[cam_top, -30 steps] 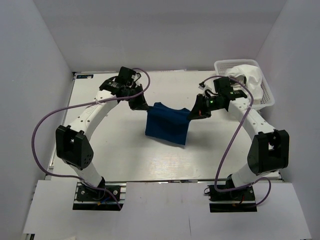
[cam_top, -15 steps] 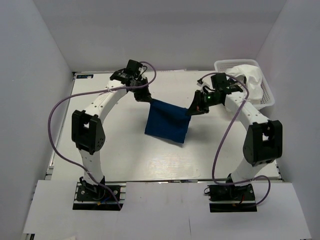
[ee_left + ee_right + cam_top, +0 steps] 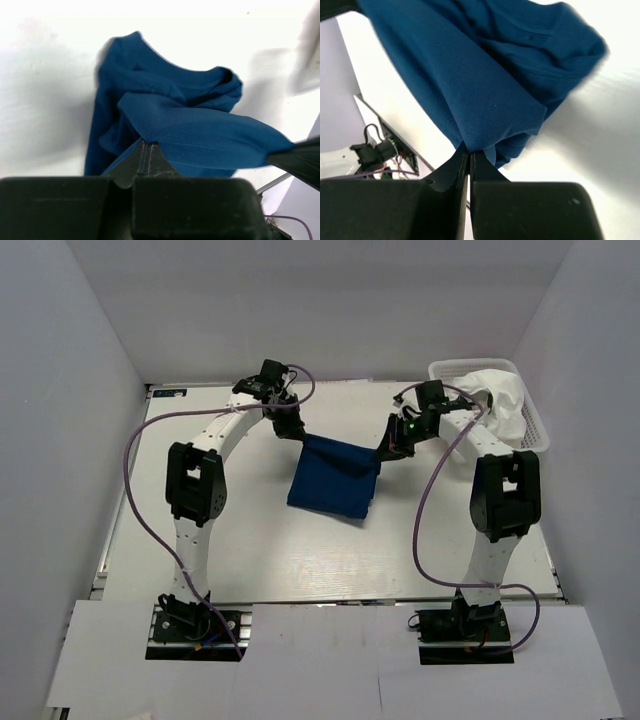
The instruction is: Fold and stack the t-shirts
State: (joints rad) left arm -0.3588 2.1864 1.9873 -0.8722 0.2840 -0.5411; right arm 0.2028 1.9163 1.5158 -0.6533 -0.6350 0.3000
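The left end effector [image 3: 297,433] and right end effector [image 3: 383,453] are each pinching a corner of the navy t-shirt [image 3: 333,483], hanging it stretched between them, probably to spread it flat on the counter [image 3: 230,530].

The navy t-shirt [image 3: 333,480], stretching between left gripper [image 3: 298,435] and right gripper [image 3: 384,454], is blocking mid-frame. The basket [image 3: 540,443] is crowding the upper right. The table [image 3: 250,550] is lying open at lower left.
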